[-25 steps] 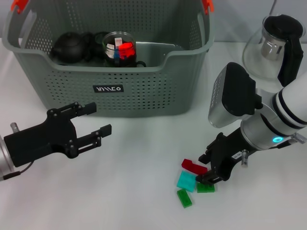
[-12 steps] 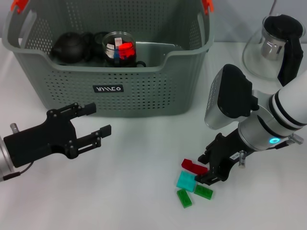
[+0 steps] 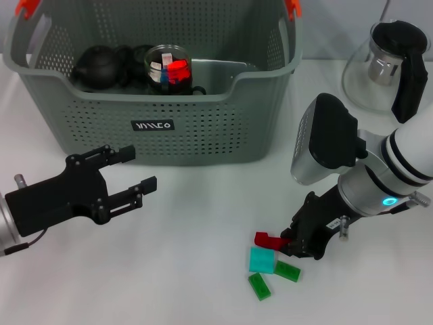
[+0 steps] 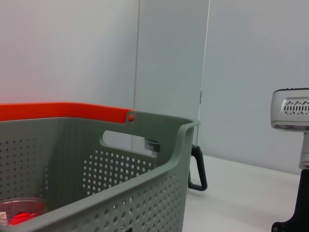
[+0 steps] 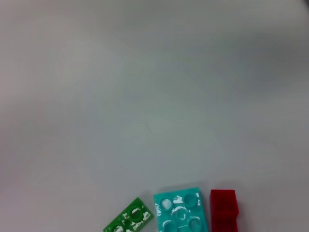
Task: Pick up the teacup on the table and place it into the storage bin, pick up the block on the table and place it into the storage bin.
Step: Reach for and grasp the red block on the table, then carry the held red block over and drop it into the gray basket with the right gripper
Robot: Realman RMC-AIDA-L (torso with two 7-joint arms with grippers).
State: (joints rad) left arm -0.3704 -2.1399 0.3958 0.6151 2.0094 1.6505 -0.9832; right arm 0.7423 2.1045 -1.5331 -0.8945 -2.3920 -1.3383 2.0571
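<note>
The right gripper (image 3: 292, 242) is clenched on the red block (image 3: 268, 240), near the table's (image 3: 189, 271) front edge, right of centre. A teal block (image 3: 262, 260) and two green blocks (image 3: 259, 286) lie just beside it. The bin (image 3: 152, 125) stands at the back, holding a dark teapot (image 3: 98, 66) and glass cup (image 3: 168, 68). The left gripper (image 3: 132, 177) hovers released before the bin.

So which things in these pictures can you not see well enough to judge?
- Right pincer, head view: its own dark body hides the fingertips, so whether it grips the red block is unclear.
- Bin, head view: the front wall hides the lower contents; the dark teapot shows only partly.
- Green block, right wrist view: cut off by the edge.
</note>
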